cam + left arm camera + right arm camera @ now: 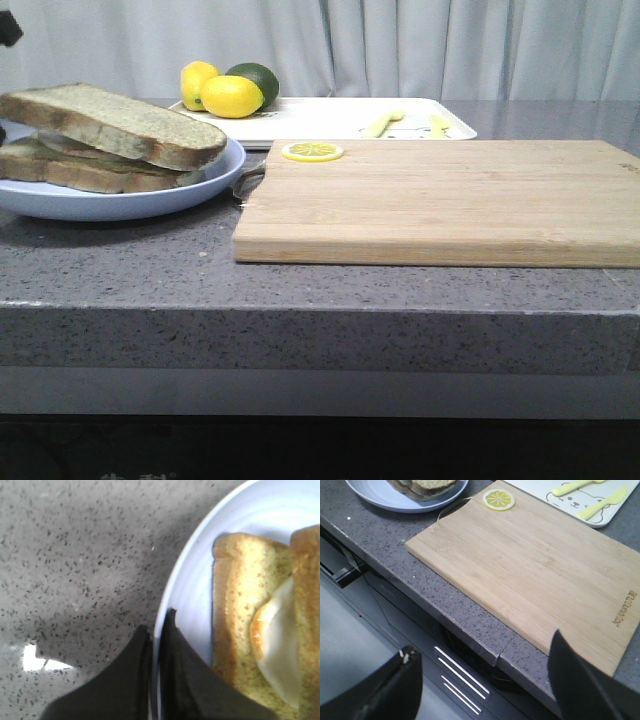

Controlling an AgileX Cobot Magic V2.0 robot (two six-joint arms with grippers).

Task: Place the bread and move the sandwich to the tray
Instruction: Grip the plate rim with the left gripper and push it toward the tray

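My left tool (155, 630) has its two fingers closed on the left rim of the blue plate (185, 585). The bread (120, 122) already lies on top, tilted, with the egg (280, 645) peeking out between the slices, so the sandwich (100, 145) sits assembled on the plate at the far left of the tabletop (120, 250). The tray (330, 112) lies at the far side, behind the wooden cutting board (440, 200), with lemons (225, 92) in its left corner. My right tool (485, 680) hangs spread wide and empty, off the near edge of the tabletop. I judge the move to the tray comes next. To do it well I should keep the left fingers shut on the rim, carry plate and sandwich level together so the tilted top slice does not slide, and set them down clear of the fruit.
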